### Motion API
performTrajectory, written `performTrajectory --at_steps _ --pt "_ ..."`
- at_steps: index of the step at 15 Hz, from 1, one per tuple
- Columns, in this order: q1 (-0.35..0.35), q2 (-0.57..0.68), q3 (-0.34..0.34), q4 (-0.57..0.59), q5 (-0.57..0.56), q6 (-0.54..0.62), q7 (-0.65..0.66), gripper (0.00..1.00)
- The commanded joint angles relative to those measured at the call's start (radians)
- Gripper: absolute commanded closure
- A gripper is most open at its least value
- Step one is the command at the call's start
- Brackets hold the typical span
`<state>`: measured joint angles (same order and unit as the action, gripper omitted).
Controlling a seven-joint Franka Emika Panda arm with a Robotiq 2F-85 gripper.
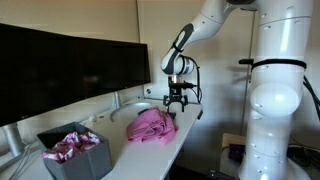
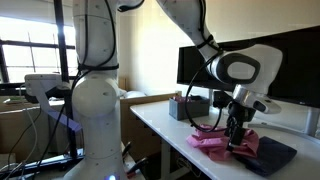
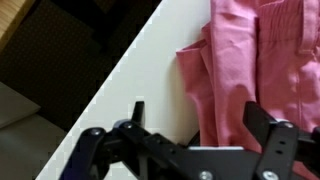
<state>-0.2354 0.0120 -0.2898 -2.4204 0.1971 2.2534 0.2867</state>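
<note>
Wide-open and empty, the gripper point(image 3: 183, 142) hangs just above the pink cloth point(image 3: 262, 70) near the table point(image 3: 150, 75) edge; soft, light and floppy, it should pinch best at a raised fold.

White table point(image 1: 128, 150), pink cloth point(image 1: 150, 126), grey bin point(image 1: 82, 163)

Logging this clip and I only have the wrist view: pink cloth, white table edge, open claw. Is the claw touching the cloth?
Observer: In an exterior view the claw hangs just over the edge of the pink cloth; contact I cannot tell.
Operator: Is the cloth spread flat?
Observer: No, it lies in a bunched heap on the white table.
Operator: Anything else on that table?
Observer: A grey bin holding shiny pink material stands toward one end, apart from the cloth.
</note>
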Motion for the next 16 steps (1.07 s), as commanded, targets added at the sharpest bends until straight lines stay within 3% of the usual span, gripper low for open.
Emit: performTrajectory --at_steps 1,7,16 --pt "0.002 -0.004 0.024 -0.031 0.048 0.035 -0.052 0.00" --pt "0.076 0.017 0.122 0.027 0.230 0.028 -0.036 0.00" --pt "0.098 0.039 0.146 0.045 0.164 0.104 -0.008 0.00"
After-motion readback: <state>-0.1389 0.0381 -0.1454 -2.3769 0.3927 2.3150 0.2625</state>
